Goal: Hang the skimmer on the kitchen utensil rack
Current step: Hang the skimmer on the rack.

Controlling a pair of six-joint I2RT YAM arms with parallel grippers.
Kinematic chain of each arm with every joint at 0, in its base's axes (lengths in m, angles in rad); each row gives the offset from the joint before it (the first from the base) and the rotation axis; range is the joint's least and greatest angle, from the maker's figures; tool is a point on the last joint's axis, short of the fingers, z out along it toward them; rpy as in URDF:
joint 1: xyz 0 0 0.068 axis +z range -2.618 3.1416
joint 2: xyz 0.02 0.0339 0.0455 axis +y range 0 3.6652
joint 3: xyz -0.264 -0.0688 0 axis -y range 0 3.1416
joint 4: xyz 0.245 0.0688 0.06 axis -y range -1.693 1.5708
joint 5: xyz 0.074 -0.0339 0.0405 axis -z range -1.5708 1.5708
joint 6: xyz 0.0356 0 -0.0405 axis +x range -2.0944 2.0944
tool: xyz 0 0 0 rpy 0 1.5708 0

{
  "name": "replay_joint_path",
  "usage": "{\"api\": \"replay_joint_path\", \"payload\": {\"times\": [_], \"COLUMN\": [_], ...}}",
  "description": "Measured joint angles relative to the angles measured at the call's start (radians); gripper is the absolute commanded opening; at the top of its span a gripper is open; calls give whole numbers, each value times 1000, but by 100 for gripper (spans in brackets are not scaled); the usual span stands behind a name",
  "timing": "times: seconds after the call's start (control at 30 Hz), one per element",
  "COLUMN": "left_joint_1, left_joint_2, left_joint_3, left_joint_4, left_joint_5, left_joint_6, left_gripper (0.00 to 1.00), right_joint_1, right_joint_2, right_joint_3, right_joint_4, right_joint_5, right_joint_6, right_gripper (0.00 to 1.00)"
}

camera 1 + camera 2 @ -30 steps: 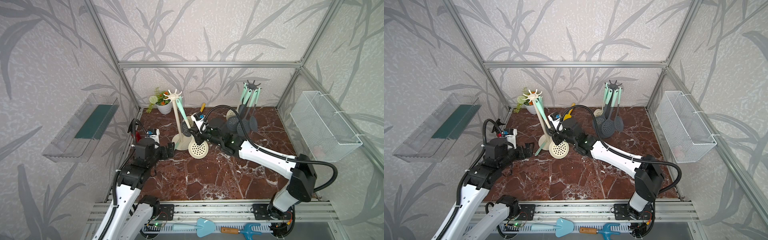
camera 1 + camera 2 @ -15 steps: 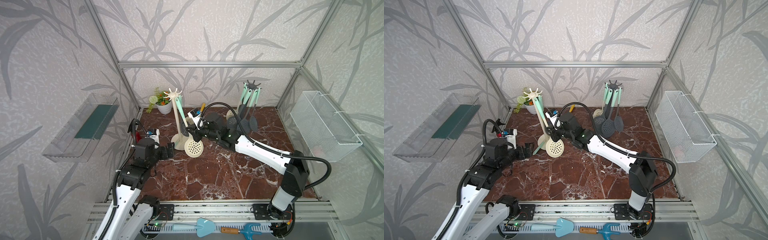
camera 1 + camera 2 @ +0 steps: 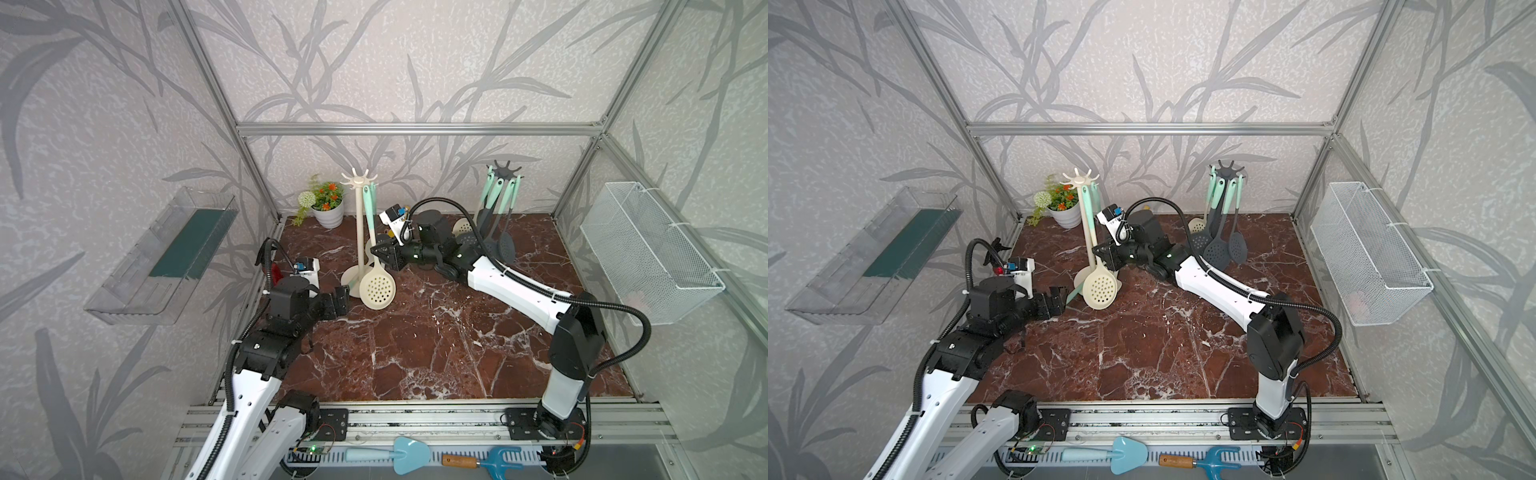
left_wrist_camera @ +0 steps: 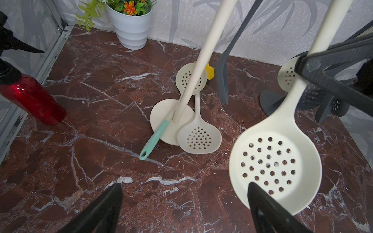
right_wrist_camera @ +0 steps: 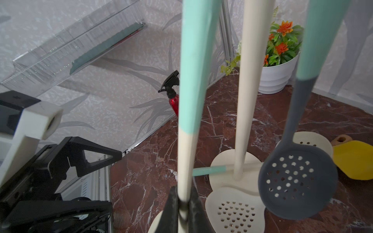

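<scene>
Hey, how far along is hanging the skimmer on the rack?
Done: the cream skimmer is lifted off the marble, upright beside the cream utensil rack. In hand: the right tool is shut on its shaft, teal end near the hooks. Still to do: getting the loop over a hook and releasing; whether it has caught, I can't tell. The left tool is open.

1. Printed word in pale letters, running lengthwise along the mint-green handle (image 4: 155,138) of a utensil lying flat on the table (image 4: 101,80), across the round base of the cream utensil rack (image 4: 161,115); seen in the left wrist view.
2. Reading, as far as the small letters allow: "Royalstar".
</scene>
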Motion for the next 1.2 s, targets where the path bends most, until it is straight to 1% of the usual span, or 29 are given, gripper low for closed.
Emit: {"api": "replay_joint_path", "payload": {"times": [0.4, 0.67, 0.83, 0.9, 1.1, 1.2], "left_joint_1": [0, 0, 0, 0, 0, 0], "left_joint_2": [-15, -19, -38, -44, -43, -24], "left_joint_3": [-7, -15, -26, -27, -26, -16], "left_joint_4": [13, 21, 45, 55, 100, 129], "left_joint_5": [2, 11, 42, 60, 143, 198], "left_joint_6": [0, 0, 0, 0, -10, -22], "left_gripper": [94, 94, 92, 90, 83, 81], "right_joint_1": [-10, -37, -56, -61, -64, -64], "right_joint_2": [87, 146, 166, 167, 169, 169], "right_joint_3": [34, 42, 42, 42, 42, 42], "right_joint_4": [127, 288, 356, 367, 379, 377], "right_joint_5": [-227, -364, -412, -422, -441, -447], "right_joint_6": [95, 208, 267, 278, 294, 286], "right_gripper": [0, 0, 0, 0, 0, 0]}}
